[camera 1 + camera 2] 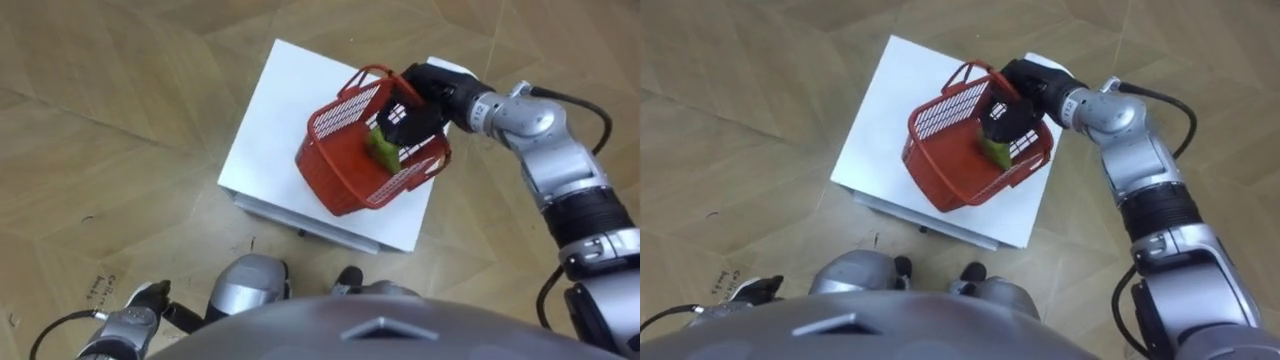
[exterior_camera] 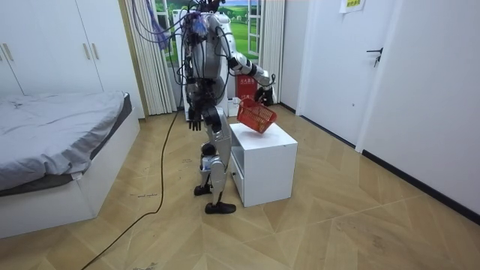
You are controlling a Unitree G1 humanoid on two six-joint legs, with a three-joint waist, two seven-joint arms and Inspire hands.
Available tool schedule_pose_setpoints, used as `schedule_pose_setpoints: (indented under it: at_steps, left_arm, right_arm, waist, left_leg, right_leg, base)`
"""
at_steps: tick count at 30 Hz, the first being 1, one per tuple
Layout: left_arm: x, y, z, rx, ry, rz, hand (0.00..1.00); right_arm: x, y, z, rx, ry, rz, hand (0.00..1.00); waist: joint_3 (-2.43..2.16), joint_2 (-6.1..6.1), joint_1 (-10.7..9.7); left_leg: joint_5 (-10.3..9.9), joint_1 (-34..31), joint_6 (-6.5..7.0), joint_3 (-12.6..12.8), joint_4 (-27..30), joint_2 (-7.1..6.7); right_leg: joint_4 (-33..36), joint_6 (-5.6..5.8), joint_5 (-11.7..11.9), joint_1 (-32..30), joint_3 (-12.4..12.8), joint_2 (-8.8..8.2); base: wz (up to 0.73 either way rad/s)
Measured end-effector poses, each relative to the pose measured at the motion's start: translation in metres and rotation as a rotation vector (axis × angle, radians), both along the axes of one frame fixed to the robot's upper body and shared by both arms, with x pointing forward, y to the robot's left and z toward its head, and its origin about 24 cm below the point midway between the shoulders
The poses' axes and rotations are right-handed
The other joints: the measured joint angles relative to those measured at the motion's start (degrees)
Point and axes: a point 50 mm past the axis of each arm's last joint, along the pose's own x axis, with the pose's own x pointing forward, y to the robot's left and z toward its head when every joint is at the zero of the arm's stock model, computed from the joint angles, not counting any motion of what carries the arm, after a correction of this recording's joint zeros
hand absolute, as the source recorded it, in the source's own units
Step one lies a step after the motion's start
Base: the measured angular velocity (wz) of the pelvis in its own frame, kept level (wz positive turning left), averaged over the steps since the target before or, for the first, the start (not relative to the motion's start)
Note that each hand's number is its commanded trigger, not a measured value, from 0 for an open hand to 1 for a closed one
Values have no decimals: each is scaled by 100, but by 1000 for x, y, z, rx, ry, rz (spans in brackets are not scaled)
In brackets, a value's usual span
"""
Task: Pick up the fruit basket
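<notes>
White desk [image 1: 268, 120], small cabinet type, sits mid-frame on herringbone wood floor [image 1: 120, 120]. The robot stands right at the desk's near edge, in the room view on its left side. Red fruit basket [image 1: 345, 165] is over the right half of the top, tilted hard, open side toward the upper right, with something green [image 1: 382, 150] inside. Right hand [image 1: 428, 88] comes in from the upper right, fingers curled round the basket's handle, gripping it. In the room view the basket hangs above the desk top; can't tell if its low corner touches. Left half of the top is bare; the basket's right rim overhangs the desk's right edge. Left hand [image 2: 195, 118] hangs at the robot's side, fingers relaxed, holding nothing. In the room view, bed [image 2: 60, 135] is lower left, well apart; wardrobe [image 2: 45, 52] upper left; window with curtains [image 2: 154, 52] behind the robot. Door [image 2: 390, 67] is upper right, with open floor between it and the desk.
</notes>
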Motion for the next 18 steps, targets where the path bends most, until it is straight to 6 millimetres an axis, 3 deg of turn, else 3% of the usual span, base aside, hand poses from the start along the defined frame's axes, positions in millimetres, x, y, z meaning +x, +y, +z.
schedule_pose_setpoints:
  at_steps: [5,18]
  left_arm:
    - [0,-2,-1,-12,-1,2,0]
    - [-3,-10,-3,-32,13,17,0]
  right_arm:
    - [-6,2,-17,11,72,-24,0]
    - [-8,8,-23,26,93,-24,0]
  waist:
    - [1,3,90]
    - [-3,77,79]
  left_leg:
    - [-2,-37,-4,0,2,3]
    - [-2,-175,-4,-103,33,-7]
  right_leg:
    - [-9,0,0,-43,4,4]
    - [-85,2,1,-98,-128,-10]
  base:
    - [0]
    - [4]
